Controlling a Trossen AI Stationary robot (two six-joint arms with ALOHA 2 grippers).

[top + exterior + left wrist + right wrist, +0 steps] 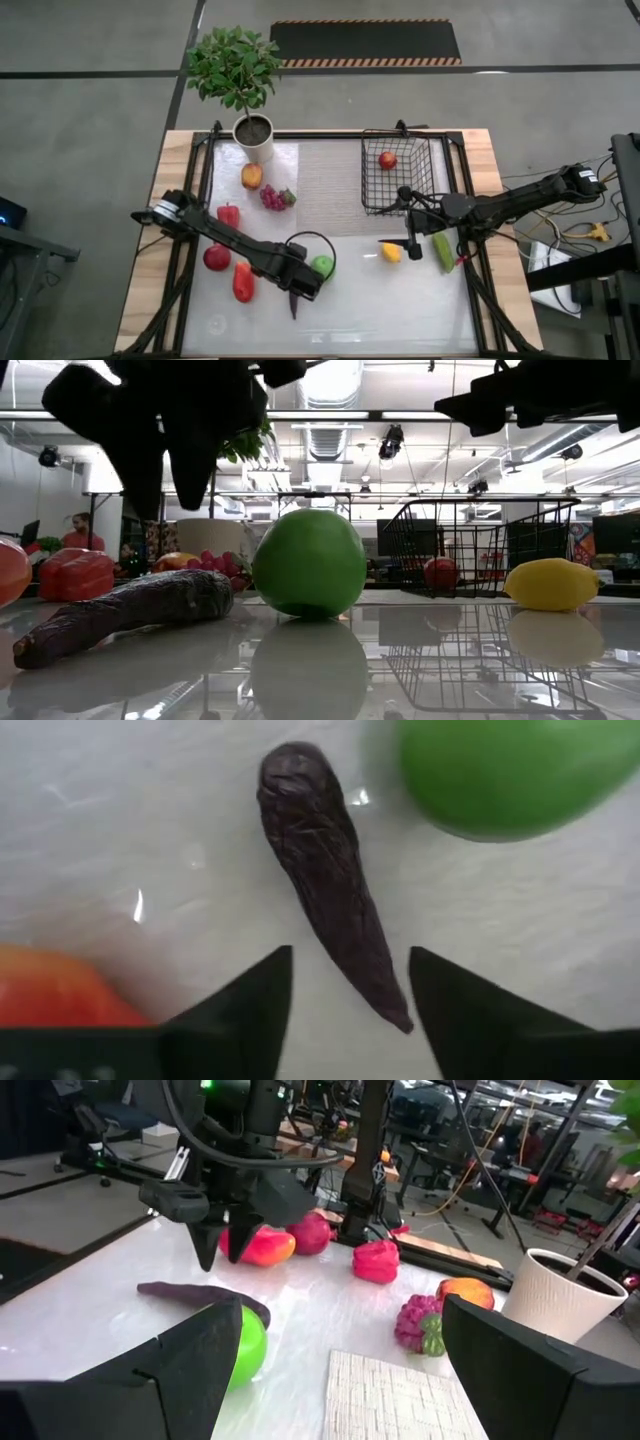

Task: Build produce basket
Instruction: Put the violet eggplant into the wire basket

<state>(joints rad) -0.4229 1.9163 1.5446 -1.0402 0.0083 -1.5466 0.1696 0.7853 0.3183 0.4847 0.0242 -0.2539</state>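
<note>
The basket sits toward the far right corner of the surface, and I can see one red apple lying inside it. My left pincer hangs over the near middle of the surface with its fingers about half open, and in the left wrist view the dark eggplant lies on the surface with its thin end between the two fingertips, not touched by either. The green apple rests just beside the eggplant, on its right. A long red pepper lies near the left pincer toward the left edge, with a second red apple and another red pepper beyond it. Further back, the purple grapes and an orange fruit lie near the white plant pot at the far edge. My right pincer is held just off the near side of the basket, fingers wide open, with the yellow lemon just beside it and the green cucumber near the right edge
</note>
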